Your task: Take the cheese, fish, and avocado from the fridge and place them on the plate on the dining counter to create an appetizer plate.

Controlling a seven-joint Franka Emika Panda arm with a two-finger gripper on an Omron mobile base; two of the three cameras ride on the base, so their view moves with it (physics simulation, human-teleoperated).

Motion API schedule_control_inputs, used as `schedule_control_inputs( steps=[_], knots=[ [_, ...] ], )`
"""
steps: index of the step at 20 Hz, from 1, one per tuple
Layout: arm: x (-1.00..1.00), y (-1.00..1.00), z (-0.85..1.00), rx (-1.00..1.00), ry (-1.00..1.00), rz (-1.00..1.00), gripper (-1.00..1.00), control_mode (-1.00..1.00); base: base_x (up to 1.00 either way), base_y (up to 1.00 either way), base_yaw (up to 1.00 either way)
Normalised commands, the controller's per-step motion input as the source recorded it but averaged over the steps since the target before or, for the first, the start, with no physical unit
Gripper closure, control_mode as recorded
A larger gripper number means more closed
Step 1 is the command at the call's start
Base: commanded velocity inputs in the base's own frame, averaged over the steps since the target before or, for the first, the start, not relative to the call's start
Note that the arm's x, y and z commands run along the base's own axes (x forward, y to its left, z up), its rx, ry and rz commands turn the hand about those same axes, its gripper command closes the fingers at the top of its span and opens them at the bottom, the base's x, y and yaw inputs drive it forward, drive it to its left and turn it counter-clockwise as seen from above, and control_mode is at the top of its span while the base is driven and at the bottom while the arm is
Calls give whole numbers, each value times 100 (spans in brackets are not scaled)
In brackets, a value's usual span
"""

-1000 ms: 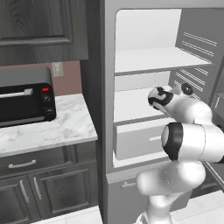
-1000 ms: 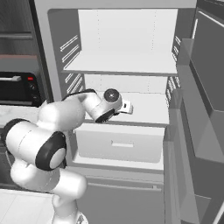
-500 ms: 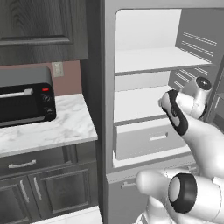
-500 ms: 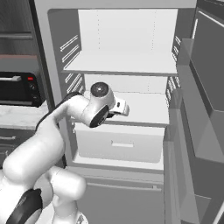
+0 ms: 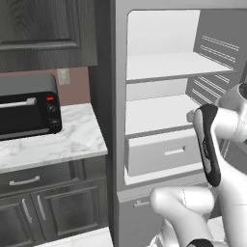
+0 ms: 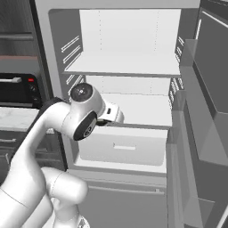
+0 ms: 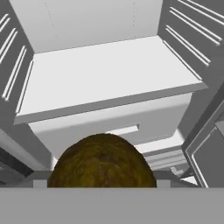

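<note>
Filling the lower centre of the hand view, the avocado [image 7: 102,161] shows as a rounded dome, mottled brown-green with a rough, speckled skin, seated between the gripper [image 7: 101,181] jaws, which are closed on it. Behind it, in the upper half of that frame, sits the open fridge [image 7: 105,74] with white shelves and a white drawer [image 7: 131,118] below. In the right base view the gripper [image 6: 115,114] sits left of centre, before the shelf just above the drawer.
</note>
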Motion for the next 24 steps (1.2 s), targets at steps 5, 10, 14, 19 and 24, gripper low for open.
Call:
schedule_control_inputs(
  steps=[5, 10, 14, 19, 24],
  knots=[
    [-100, 46, 32, 0, 0, -1, 100, -100, 0, 0, 0],
    [-100, 45, 40, 0, 0, 0, 100, -100, 0, 0, 0],
    [-97, 25, 28, 0, 0, 0, 100, -100, 0, 0, 0],
    [-69, 0, 26, 0, 0, 0, 100, -100, 0, 0, 0],
    [-26, 0, 3, 0, 0, 0, 100, 100, -54, 0, 0]
  ],
)
